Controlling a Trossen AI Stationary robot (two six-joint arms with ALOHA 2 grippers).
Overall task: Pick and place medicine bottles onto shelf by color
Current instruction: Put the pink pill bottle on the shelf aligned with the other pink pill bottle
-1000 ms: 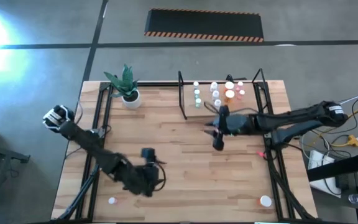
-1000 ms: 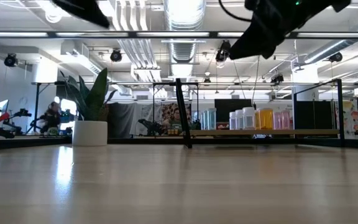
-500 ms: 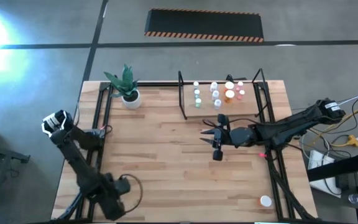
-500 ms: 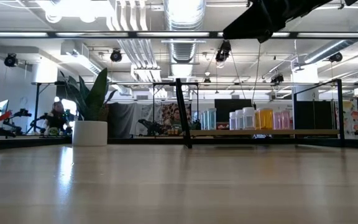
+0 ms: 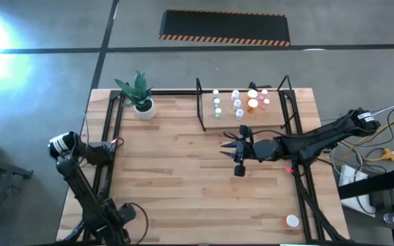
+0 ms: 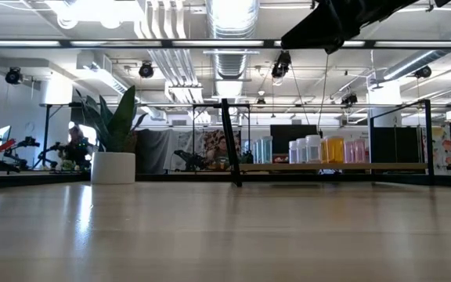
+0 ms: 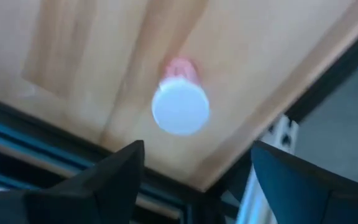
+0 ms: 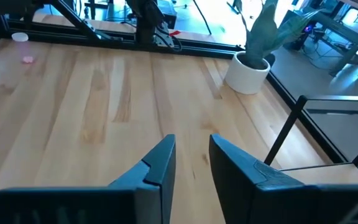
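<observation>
Wooden planks are filling most of the high view, and your surface (image 5: 183, 164) is sitting on a grey floor with a striped mat at the top of the frame. Your shelf (image 5: 245, 104) is standing at the upper right of the surface, and the medicine bottles (image 5: 239, 102) are lined up on it; in the low view they are showing as a row of green, white, orange and pink bodies (image 6: 312, 149). A potted plant (image 5: 139, 94) is standing at the upper left.

Your left end effector (image 7: 194, 180) is hanging at the lower left edge of the surface, with its fingers spread wide on either side of a pink bottle (image 7: 180, 102) with a white cap, which is standing close to the edge and is not gripped. Another white-capped bottle (image 5: 292, 221) is sitting alone at the lower right corner.

Your right end effector (image 5: 230, 145) is hovering right of centre, below the shelf, with its fingers drawn narrow, a slim gap between them, and holding nothing.
</observation>
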